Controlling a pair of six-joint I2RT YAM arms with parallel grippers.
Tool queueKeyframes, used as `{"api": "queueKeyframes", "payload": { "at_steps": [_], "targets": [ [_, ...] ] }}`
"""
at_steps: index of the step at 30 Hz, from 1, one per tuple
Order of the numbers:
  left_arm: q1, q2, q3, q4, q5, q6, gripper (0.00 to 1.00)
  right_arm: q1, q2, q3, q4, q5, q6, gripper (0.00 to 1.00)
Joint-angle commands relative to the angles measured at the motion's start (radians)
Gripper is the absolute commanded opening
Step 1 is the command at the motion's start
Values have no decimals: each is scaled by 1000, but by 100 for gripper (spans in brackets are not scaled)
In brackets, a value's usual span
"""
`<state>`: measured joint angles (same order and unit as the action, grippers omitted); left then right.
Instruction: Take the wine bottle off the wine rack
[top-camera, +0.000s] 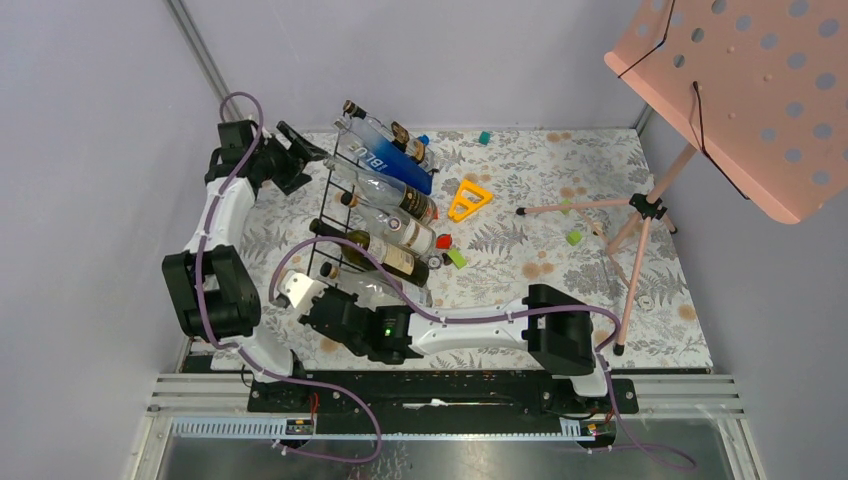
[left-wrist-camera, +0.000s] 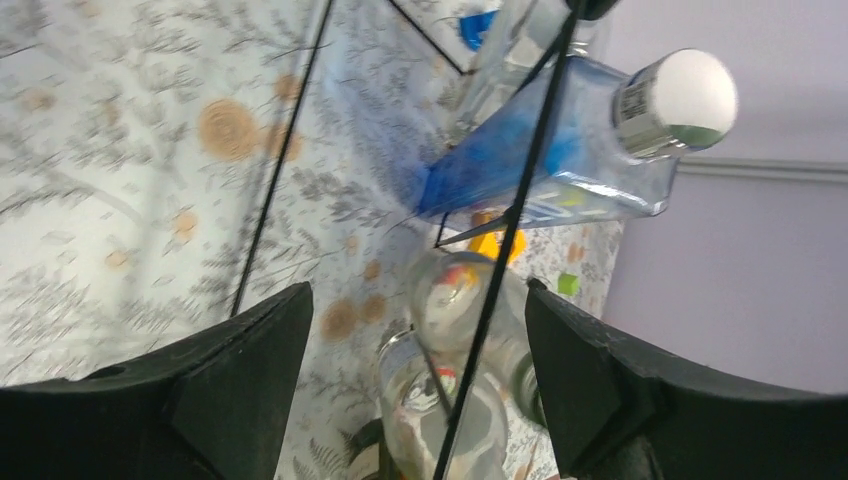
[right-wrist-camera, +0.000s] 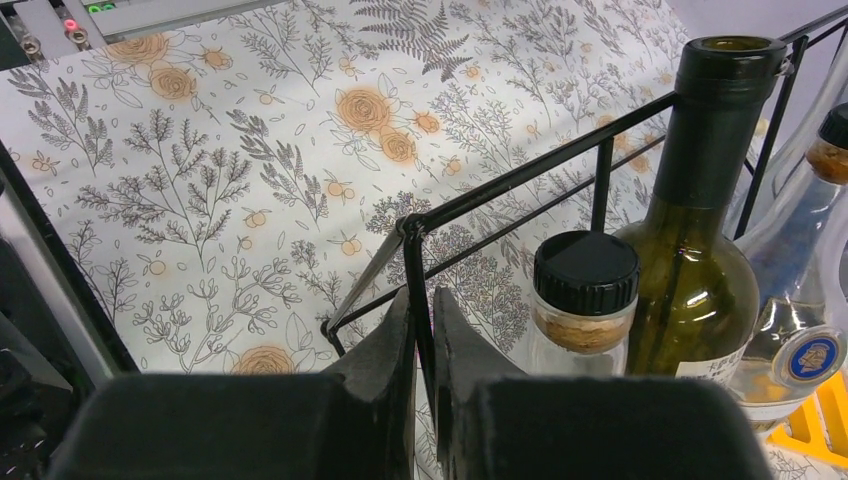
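Top view, rack: we see the wine rack (top-camera: 333, 205) on the left part of the table (top-camera: 560, 290), with bottles lying across it. The green wine bottle (top-camera: 385, 257) lies low, toward the arms.
Top view, grippers: the left gripper (top-camera: 305, 158) is at the rack's far end, well apart from the wine bottle. The right gripper (top-camera: 314, 286) is at the near end, close to its neck.
Left wrist view: we find the gripper spread wide, gripping nothing. A rack wire crosses between the fingers (left-wrist-camera: 250, 380), with a blue bottle (left-wrist-camera: 540, 160) beyond.
Right wrist view: the gripper is clenched on a rack wire. The wine bottle is just right of it, behind a small bottle (right-wrist-camera: 585, 290).
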<state>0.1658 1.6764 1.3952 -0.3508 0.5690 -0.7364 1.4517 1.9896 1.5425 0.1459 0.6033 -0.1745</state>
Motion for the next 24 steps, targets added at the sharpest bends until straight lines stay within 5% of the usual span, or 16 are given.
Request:
{"api": "queueKeyframes", "payload": {
  "at_steps": [1, 12, 24],
  "targets": [
    [57, -140, 26, -236, -130, 65, 82, -15, 1, 59, 117, 115, 108, 0],
    [241, -526, 0, -492, -457, 87, 89, -15, 58, 130, 118, 77, 74, 1],
    [248, -779, 35, -692, -789, 36, 99, -17, 160, 266, 106, -59, 54, 4]
  ]
}}
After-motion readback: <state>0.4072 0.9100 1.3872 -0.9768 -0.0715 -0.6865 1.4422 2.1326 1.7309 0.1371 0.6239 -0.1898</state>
